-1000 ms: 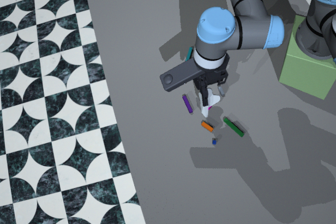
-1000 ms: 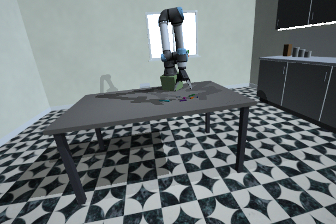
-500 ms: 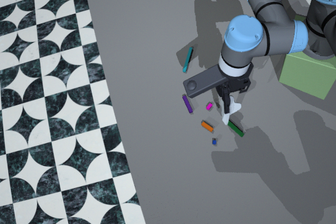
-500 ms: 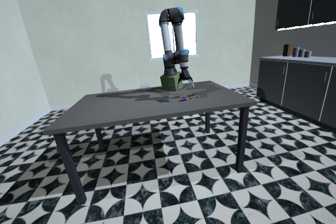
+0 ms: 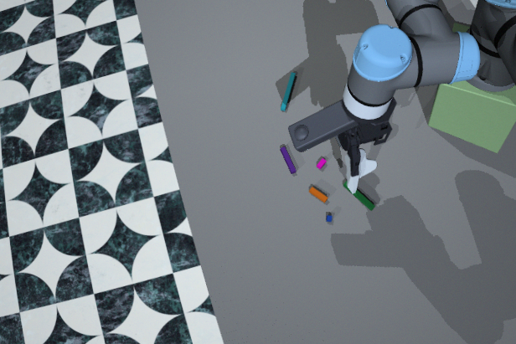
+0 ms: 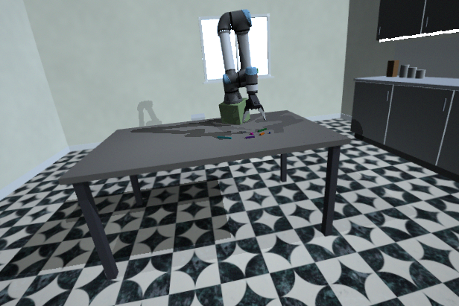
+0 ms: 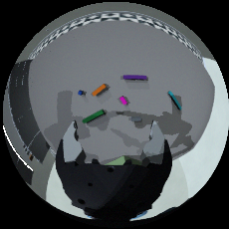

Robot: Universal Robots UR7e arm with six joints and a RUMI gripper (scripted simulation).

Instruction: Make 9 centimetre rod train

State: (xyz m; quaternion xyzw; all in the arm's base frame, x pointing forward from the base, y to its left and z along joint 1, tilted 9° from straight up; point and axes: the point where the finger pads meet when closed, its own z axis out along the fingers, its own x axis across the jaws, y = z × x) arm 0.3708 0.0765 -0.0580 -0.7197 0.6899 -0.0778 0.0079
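Several rods lie flat and apart on the grey table (image 5: 234,250) (image 6: 168,148). The green rod (image 5: 363,199) (image 7: 94,115) (image 6: 261,129) lies just below my gripper. The blue rod (image 5: 329,218) (image 7: 81,93) is a short way off from it, past the orange rod (image 5: 318,193) (image 7: 99,90). The magenta rod (image 5: 321,162) (image 7: 122,100), purple rod (image 5: 288,159) (image 7: 134,77) and turquoise rod (image 5: 288,91) (image 7: 174,100) (image 6: 224,137) lie further away. A small grey rod (image 7: 137,119) shows in the wrist view. My gripper (image 5: 361,172) (image 6: 255,112) (image 7: 114,120) is open and empty, above the table over the green rod's near end.
The arm's light green base block (image 5: 473,120) (image 6: 231,112) stands at the table's far side. The table edge runs along the checkered floor (image 5: 63,166). Dark kitchen cabinets (image 6: 410,118) stand well off to the right.
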